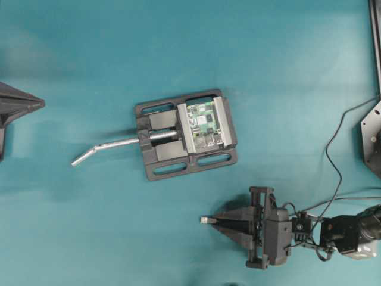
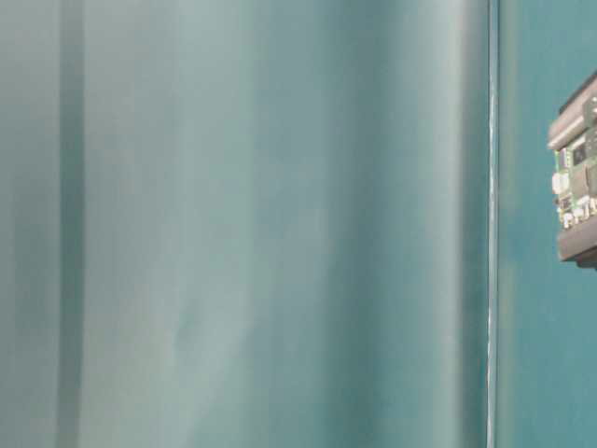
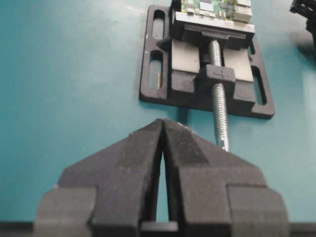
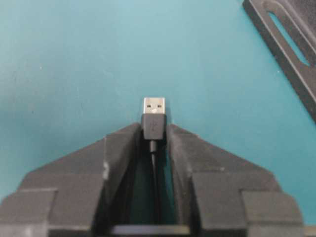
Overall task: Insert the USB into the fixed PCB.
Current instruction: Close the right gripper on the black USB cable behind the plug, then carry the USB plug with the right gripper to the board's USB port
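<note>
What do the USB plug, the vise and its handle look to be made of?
USB: bright silver metal tip, matte black, probably plastic, body. Vise: dull black, likely cast metal or plastic; unclear. Handle: shiny bare metal, with a threaded screw.

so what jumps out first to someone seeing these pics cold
The black vise mid-table grabs the eye, with the green PCB clamped in its grey jaws and a silver handle sticking out to the left. Next is the right hand below and right of it, pinching the USB, silver tip poking out past the fingertips.
</note>
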